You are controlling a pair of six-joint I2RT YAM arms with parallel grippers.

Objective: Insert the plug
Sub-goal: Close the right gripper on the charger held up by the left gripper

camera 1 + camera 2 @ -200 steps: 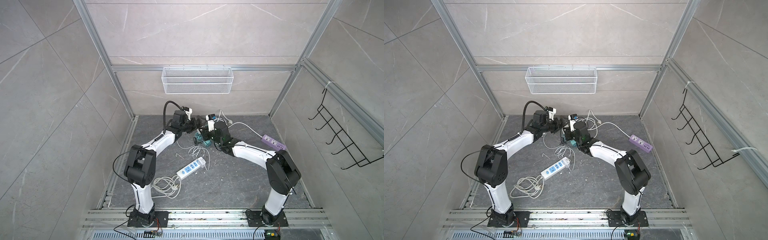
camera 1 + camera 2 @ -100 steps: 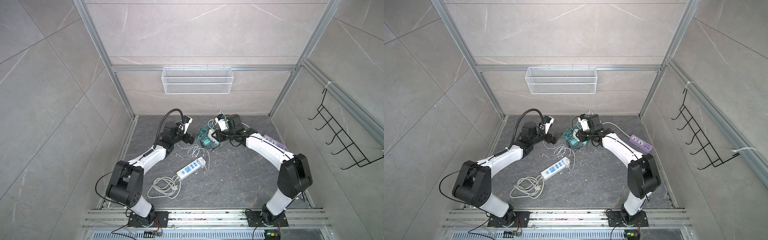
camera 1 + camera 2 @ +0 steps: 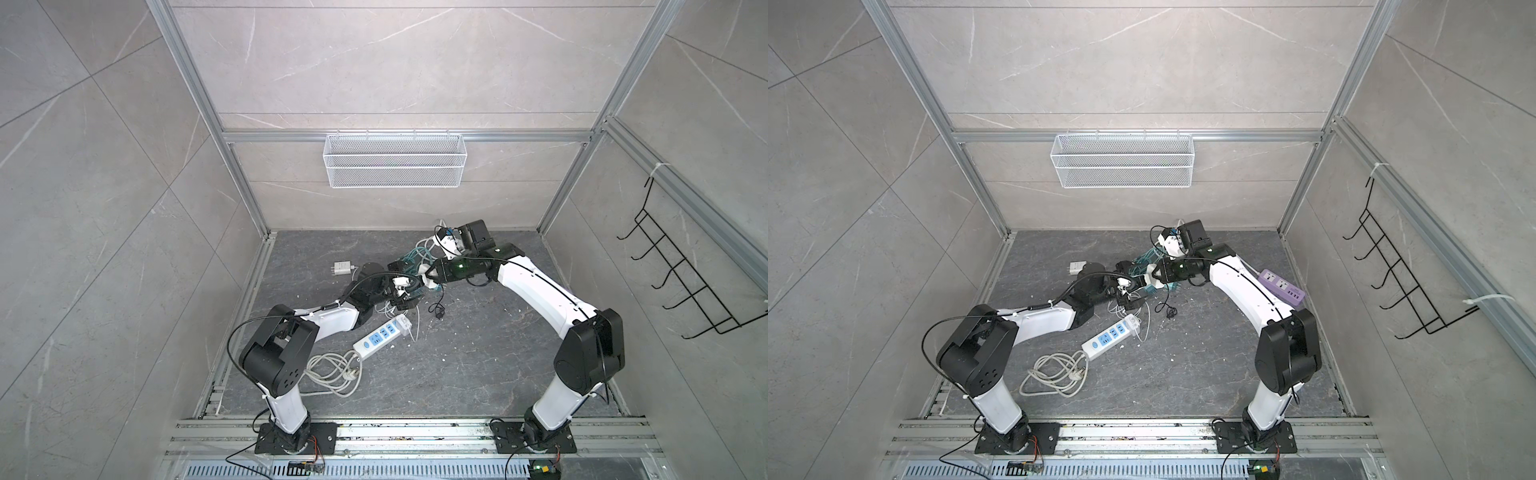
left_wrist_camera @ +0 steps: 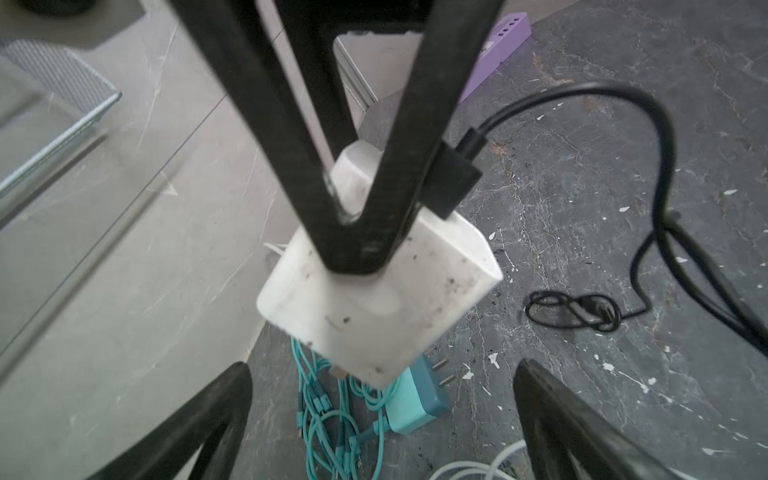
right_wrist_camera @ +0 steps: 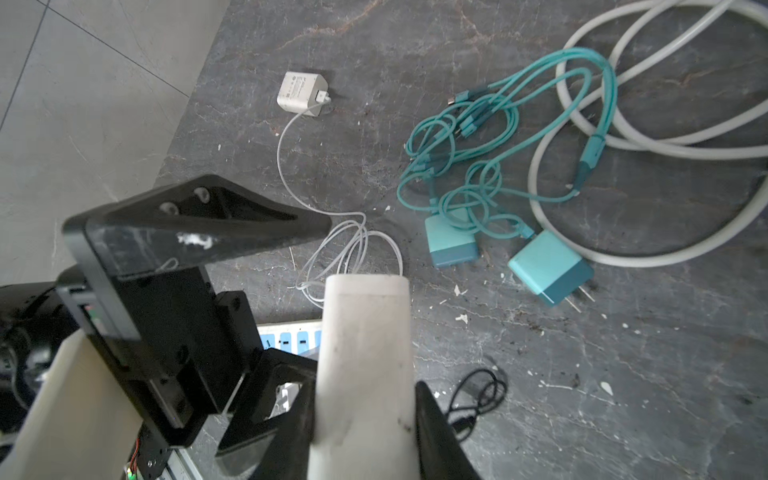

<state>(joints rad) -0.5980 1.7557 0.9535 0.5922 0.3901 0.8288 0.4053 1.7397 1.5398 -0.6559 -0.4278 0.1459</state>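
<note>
My right gripper is shut on the plug, a scuffed white charger block with a black cable plugged into its side. In both top views it hangs above the floor at mid-cell. My left gripper is open, its fingers spread wide just short of the plug, facing it. The white power strip with blue sockets lies on the floor just in front of and below both grippers. Part of it shows behind the plug in the right wrist view.
Two teal chargers with tangled teal cables lie behind the grippers. A small white charger with a thin white lead sits to the back left. A purple power strip lies at the right wall. The white strip's cord is coiled by the left arm's base.
The right arm has drawn back from the teal chargers towards the cell's middle. The left arm has drawn back and turned to face it. Both now meet above the white strip's far end.
</note>
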